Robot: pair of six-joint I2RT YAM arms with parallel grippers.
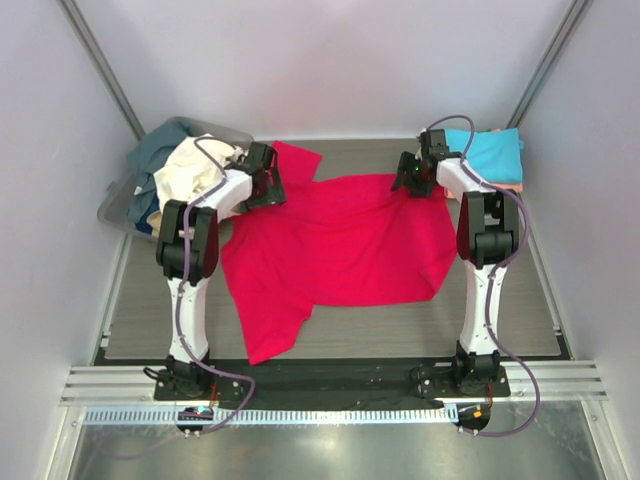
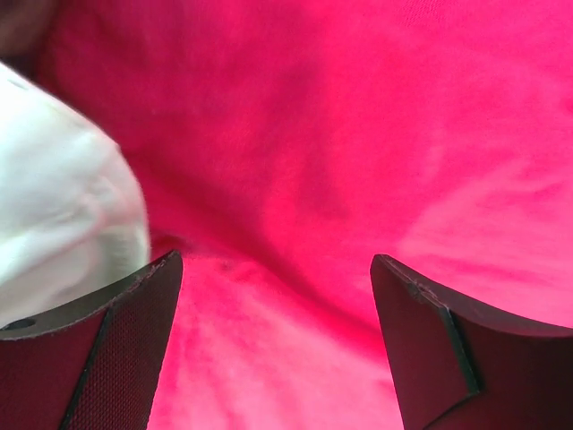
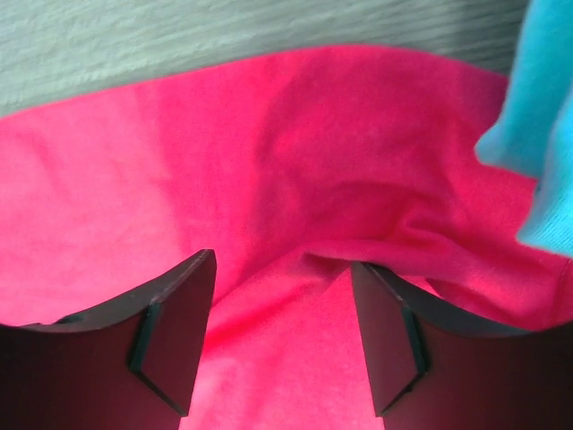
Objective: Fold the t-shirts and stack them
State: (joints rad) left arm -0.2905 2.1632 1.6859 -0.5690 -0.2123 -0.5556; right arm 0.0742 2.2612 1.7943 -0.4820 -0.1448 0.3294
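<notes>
Cloth of the bright crimson short-sleeved t-shirt (image 1: pixel 340 245) lies spread on the grey wood-grain table (image 1: pixel 140 320), and its long axis appears to run left to right. The left gripper (image 1: pixel 268 188) and right gripper (image 1: pixel 413 178) sit over its far edge, one near each end. Both have their jaws parted over a ridge of fabric. Whether the fingertips touch cloth is unclear, and the left wrist view is blurred.

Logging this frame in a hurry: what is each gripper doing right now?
Left gripper: open, above the red shirt.
Right gripper: open, red shirt fold between its jaws, not clamped.
</notes>
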